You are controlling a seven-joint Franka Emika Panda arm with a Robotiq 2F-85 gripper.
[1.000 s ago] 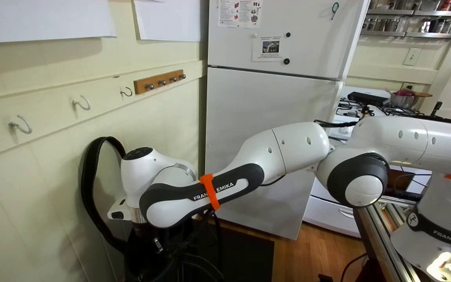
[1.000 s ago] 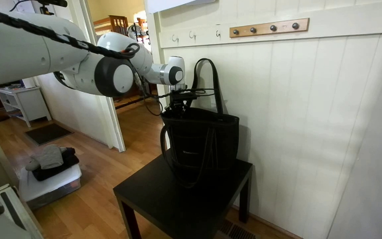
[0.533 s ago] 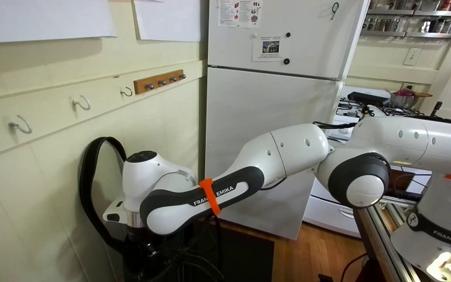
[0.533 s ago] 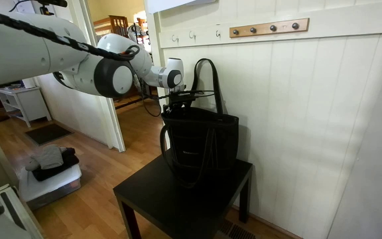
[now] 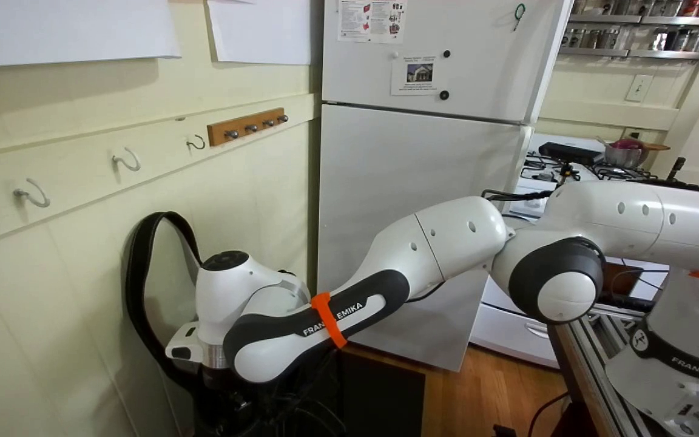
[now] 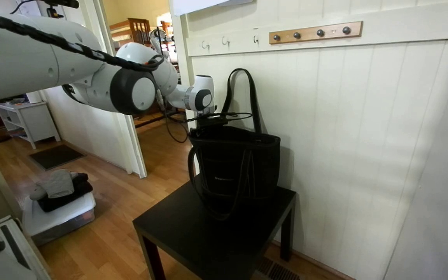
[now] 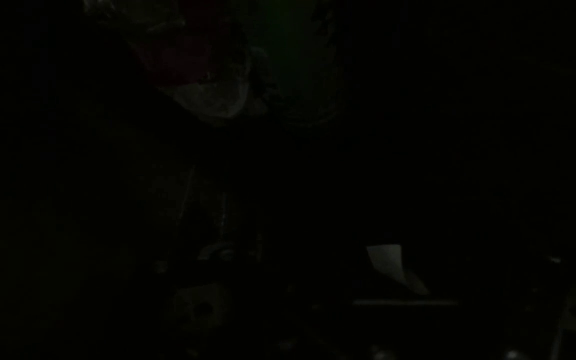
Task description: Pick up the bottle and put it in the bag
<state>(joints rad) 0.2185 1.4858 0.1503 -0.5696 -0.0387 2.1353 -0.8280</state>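
lower than a second ago in both exterior views, the arm [image 6: 142,93] sets the gripper [image 6: 207,126] in the mouth of the black bag [image 6: 239,163], upright on a dark table [image 6: 193,233]. we cannot tell whether the gripper is spread or pressed together (bag and darkness hide its tips). we find the bottle [image 7: 293,55], dim green, near the top of the dark wrist view, seemingly inside the bag, beside a reddish item [image 7: 183,57].

The bag [image 6: 224,165] is showing black with thin pale lines; the desk [image 6: 189,229] is appearing black. The arm [image 5: 455,233] is displaying white and dark grey, its band [image 5: 328,320] orange. The peg rail [image 6: 307,34] is showing brown. In the wrist view, the bottle [image 7: 293,55] is registering dim green.
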